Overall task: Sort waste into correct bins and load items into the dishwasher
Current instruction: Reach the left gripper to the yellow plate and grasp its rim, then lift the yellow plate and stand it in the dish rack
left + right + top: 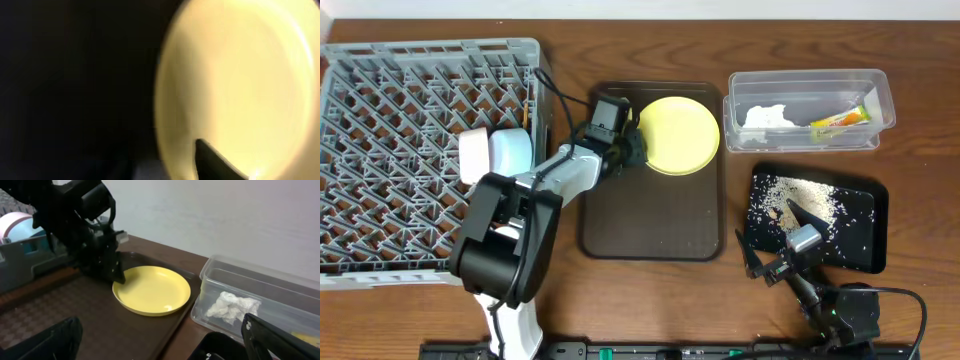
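A dark finger (215, 160) of the left tool (632, 148) sits right against the lens, laid over the yellow plate (240, 75). From above, this tool is at the plate's left rim on the dark brown tray (650, 220). I cannot tell whether it has clamped the rim. The right tool (778, 238) hangs over the black tray (855, 245) and its crumbs (795, 197), jaws wide apart, holding nothing. The napkin (765, 117) and wrapper (840, 118) lie in the clear tub (805, 75). A blue bowl (510, 152) and white bowl (473, 155) stand in the grey rack (390, 130) at the desk's (920, 170) left
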